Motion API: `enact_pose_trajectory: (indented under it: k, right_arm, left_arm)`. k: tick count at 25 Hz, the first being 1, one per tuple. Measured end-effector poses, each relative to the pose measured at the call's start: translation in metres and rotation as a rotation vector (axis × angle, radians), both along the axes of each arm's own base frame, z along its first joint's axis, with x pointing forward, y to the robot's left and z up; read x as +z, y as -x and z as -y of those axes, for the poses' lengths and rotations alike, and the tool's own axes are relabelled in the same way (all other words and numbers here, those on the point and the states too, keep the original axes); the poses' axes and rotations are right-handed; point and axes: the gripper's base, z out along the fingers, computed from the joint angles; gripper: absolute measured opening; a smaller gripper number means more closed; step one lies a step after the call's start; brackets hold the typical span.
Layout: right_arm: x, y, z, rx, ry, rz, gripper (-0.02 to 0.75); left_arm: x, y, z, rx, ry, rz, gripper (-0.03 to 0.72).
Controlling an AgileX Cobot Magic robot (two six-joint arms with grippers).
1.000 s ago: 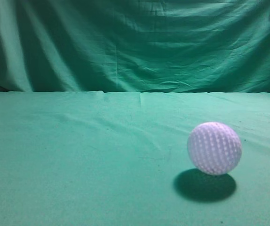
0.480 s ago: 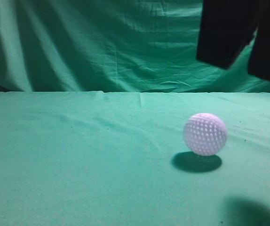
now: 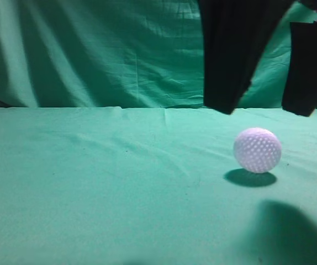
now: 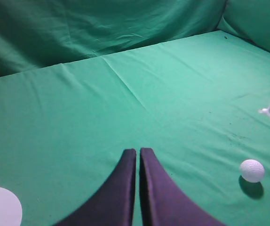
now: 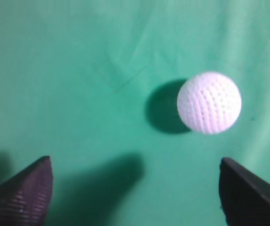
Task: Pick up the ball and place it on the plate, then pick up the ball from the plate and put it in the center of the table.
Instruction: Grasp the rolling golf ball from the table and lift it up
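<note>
One ball (image 3: 257,150) — round, on table (image 3: 92,182)

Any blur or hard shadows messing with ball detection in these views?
Exterior view: the ball is soft-edged, its dark shadow below it; the right tool is a featureless black silhouette. Right wrist view: ball dimples readable, shadow to its left. Left wrist view: ball small but distinct; left tool sharp.

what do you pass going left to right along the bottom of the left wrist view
pale round plate at the left corner → shut dark left tool → small white dimpled golf ball on the green cloth table
</note>
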Motion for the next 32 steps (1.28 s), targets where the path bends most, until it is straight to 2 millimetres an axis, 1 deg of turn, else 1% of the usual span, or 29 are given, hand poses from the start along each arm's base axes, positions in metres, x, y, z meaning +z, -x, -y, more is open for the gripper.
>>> enact_pose_trajectory:
  k: [3, 5, 9, 15, 23, 24, 30, 32]
  right_arm:
    - [0.003, -0.019, 0.003, -0.072, 0.017, -0.011, 0.626]
    - [0.003, -0.032, 0.009, -0.121, 0.030, -0.022, 0.626]
    - [-0.002, -0.048, 0.021, -0.188, 0.047, -0.038, 0.626]
    - [-0.019, -0.063, 0.024, -0.230, 0.056, -0.048, 0.626]
    - [-0.041, -0.077, 0.016, -0.236, 0.049, -0.034, 0.626]
    - [-0.042, -0.080, 0.014, -0.236, 0.047, -0.032, 0.571]
    - [-0.051, -0.083, 0.012, -0.223, 0.063, -0.046, 0.571]
    - [-0.051, -0.083, 0.012, -0.219, 0.066, -0.049, 0.571]
  left_arm:
    - [0.000, 0.000, 0.000, 0.000, 0.001, -0.001, 0.000]
    - [0.000, 0.000, 0.000, -0.001, 0.003, -0.002, 0.000]
    - [0.000, 0.000, 0.000, -0.001, 0.003, -0.002, 0.000]
    - [0.000, 0.000, 0.000, -0.001, 0.003, -0.002, 0.000]
    - [0.000, 0.000, 0.000, -0.001, 0.003, -0.002, 0.000]
    - [0.000, 0.000, 0.000, -0.001, 0.003, -0.002, 0.000]
    - [-0.001, 0.000, 0.000, -0.002, -0.001, -0.009, 0.000]
    - [-0.001, 0.000, 0.000, -0.002, -0.002, -0.011, 0.000]
